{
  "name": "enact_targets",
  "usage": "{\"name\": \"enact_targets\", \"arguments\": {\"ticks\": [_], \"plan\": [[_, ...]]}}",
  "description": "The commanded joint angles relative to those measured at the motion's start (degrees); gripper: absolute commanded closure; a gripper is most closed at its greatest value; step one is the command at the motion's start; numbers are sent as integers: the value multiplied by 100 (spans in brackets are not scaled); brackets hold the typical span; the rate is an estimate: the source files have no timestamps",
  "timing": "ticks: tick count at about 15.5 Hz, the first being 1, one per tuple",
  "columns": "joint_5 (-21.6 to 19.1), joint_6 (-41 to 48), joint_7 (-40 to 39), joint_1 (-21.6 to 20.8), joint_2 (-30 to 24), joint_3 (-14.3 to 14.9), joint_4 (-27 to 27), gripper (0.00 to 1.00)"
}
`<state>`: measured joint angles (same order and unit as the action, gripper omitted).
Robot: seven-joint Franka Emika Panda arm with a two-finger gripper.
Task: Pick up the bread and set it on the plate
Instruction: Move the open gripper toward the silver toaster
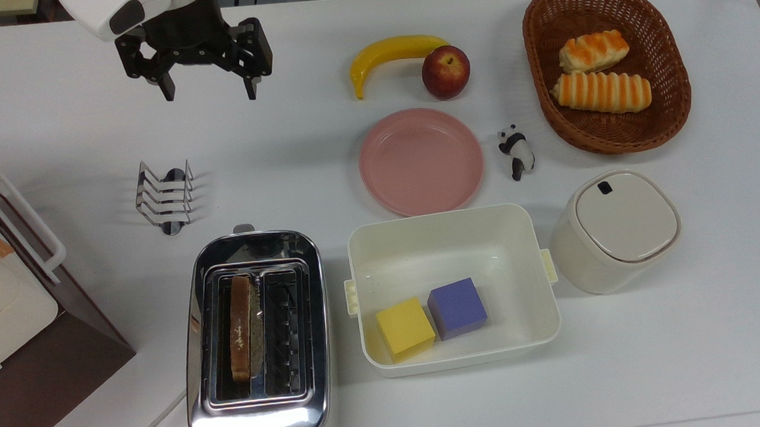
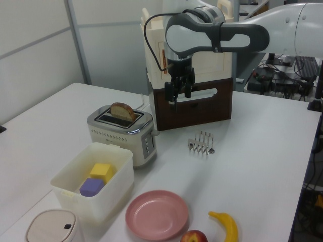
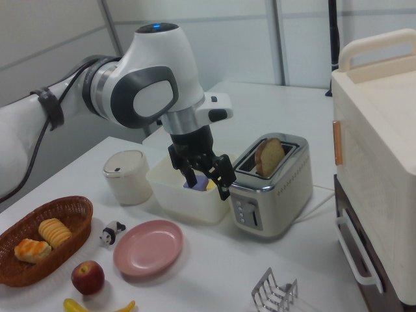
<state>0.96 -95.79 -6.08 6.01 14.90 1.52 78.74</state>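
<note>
The bread, a speckled brown slice, stands upright in the left slot of a chrome toaster near the top view's bottom edge. The pink plate lies bare in the middle of the table, to the toaster's upper right in the top view. My gripper hangs open in the air, fingers pointing down with nothing between them. In the top view it is at the upper left, well away from the toaster and left of the plate.
A wire toast rack stands between gripper and toaster. Below the plate is a white tub holding a yellow and a purple cube. A banana, apple, panda figure, basket of rolls, lidded canister and brown-and-cream box surround them.
</note>
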Motion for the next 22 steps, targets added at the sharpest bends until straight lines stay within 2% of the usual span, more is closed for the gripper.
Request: {"name": "enact_targets", "arguments": {"ticks": [1,16,22], "plan": [[71,61,-52,-30,-163,24,133,0],[45,17,-34,-30,-119,23,133,0],[-61,-571,115,-47,-66,6,142,0]]}}
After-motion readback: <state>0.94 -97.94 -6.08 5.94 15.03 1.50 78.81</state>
